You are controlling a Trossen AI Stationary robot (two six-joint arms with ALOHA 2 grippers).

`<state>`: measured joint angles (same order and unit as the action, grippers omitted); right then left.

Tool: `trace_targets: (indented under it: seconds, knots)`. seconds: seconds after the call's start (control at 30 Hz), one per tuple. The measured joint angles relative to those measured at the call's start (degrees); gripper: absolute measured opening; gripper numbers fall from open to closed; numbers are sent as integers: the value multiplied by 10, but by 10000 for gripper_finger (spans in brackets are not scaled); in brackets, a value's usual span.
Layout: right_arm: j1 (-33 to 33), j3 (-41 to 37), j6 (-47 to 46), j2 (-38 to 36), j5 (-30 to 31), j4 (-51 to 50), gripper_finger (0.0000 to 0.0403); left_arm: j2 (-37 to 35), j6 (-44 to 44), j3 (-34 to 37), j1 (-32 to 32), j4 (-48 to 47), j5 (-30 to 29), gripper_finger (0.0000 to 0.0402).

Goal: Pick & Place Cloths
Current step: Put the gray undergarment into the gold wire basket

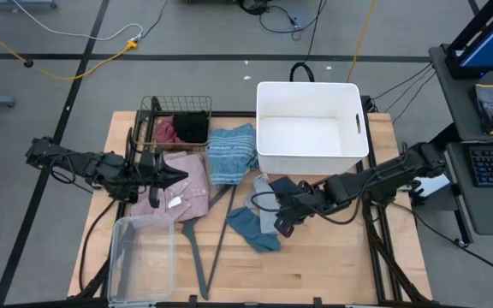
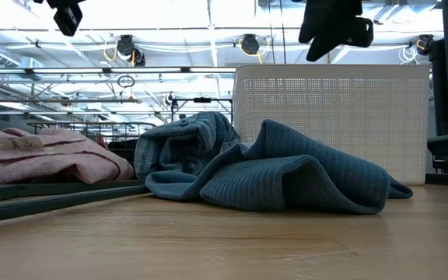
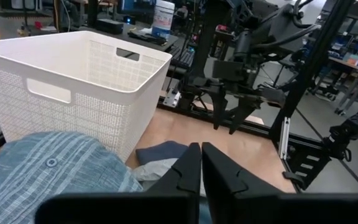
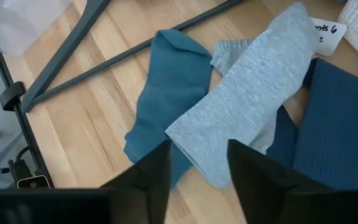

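The right gripper [image 1: 282, 224] hangs above the desk [image 1: 332, 265] with fingers partly open and empty, over the pale grey-blue cloth [image 4: 253, 93] lying across the teal cloth [image 4: 166, 93]. This looks like the approach step; next it should descend and close. The left gripper [image 1: 176, 175] waits, fingers together, over the pink checked shirt [image 1: 191, 192].

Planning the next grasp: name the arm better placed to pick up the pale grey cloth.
Right. Its end effector hangs open directly over the pale grey cloth. The left end effector, shut, sits across the table over the pink shirt.
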<state>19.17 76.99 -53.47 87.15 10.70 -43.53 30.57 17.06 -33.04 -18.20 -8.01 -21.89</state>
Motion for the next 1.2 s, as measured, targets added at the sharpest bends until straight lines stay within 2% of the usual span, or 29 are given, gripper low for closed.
trace_targets:
  seconds: [0.13,0.3,0.8,0.93,1.2]
  knots:
    - [-8,-20,9,0,-1,29,196,0,0,0,0,0,0,20]
    - [-24,-70,11,0,-3,85,220,0,0,0,0,1,0,21]
    - [-69,-160,-5,0,-65,185,209,0,1,0,0,1,0,21]
    - [-68,-182,-5,0,-64,236,208,0,1,0,0,1,0,21]
    - [-69,-202,-24,0,-63,240,208,0,1,0,0,1,0,21]
